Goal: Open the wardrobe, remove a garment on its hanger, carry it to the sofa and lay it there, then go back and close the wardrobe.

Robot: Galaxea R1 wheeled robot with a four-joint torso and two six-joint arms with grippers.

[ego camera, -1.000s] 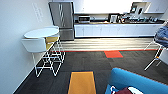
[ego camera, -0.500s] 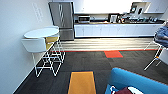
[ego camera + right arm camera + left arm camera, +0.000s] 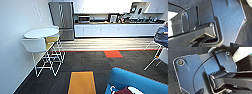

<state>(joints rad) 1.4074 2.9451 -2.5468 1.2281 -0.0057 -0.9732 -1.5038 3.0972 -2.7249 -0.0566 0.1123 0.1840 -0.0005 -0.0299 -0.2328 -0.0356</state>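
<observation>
The bright blue sofa [image 3: 136, 79] fills the lower right corner of the head view, close in front of me. On its seat, at the frame's bottom edge, lies the garment [image 3: 124, 90], maroon with a white part beside it; most of it is cut off by the edge. The left wrist view and the right wrist view show my own dark plates and jointed bars over dark carpet.
A round white table [image 3: 41, 32] with white wire-legged chairs [image 3: 37, 46] stands along the left wall. Ahead are a steel fridge [image 3: 61, 20] and a long white kitchen counter [image 3: 115, 30]. A seated person [image 3: 162, 35] and a chair are at the right edge. Dark carpet has an orange tile [image 3: 82, 82].
</observation>
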